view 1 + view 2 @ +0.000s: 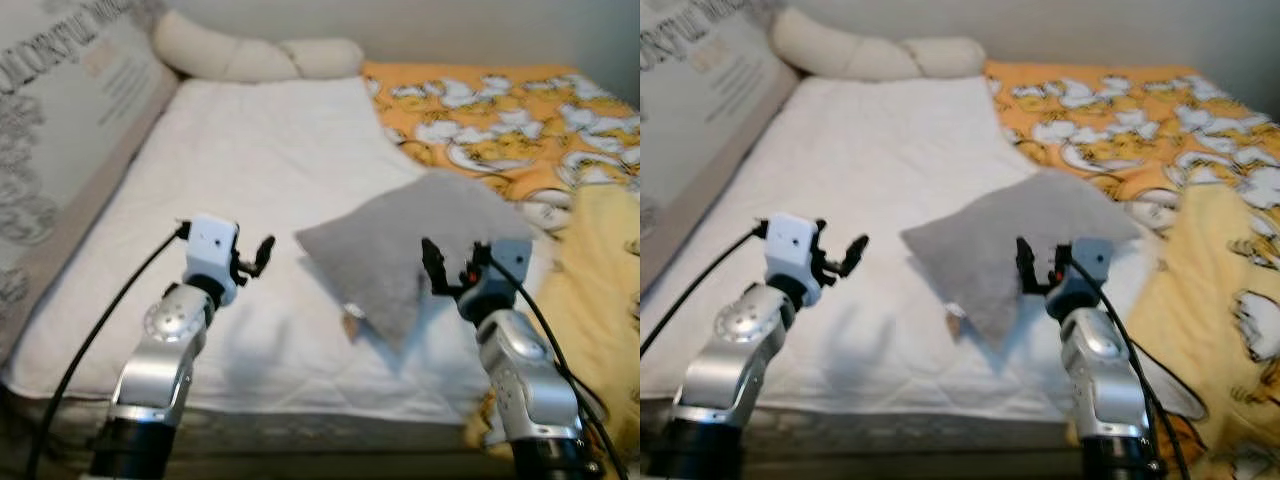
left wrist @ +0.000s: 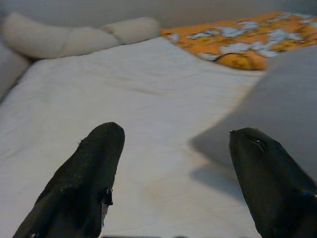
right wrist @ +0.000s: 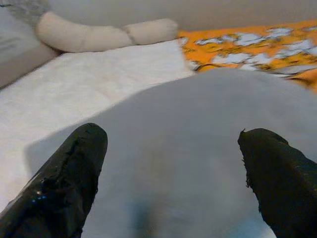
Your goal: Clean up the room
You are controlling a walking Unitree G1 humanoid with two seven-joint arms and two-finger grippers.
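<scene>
A grey pillow (image 1: 400,245) lies tilted on the white bed sheet (image 1: 270,150), near the middle right of the bed. My right gripper (image 1: 455,264) is open and hovers just over the pillow's near edge; in the right wrist view the grey pillow (image 3: 198,148) lies between and beyond the two black fingers (image 3: 74,168). My left gripper (image 1: 255,258) is open above bare sheet, to the left of the pillow. In the left wrist view the pillow's corner (image 2: 287,99) lies beside one finger (image 2: 267,173).
An orange blanket with a white duck print (image 1: 500,110) covers the bed's right side, with a yellow part (image 1: 600,290) nearer me. A long cream knotted cushion (image 1: 250,55) lies at the far end. A printed grey-and-white panel (image 1: 60,130) lines the left side.
</scene>
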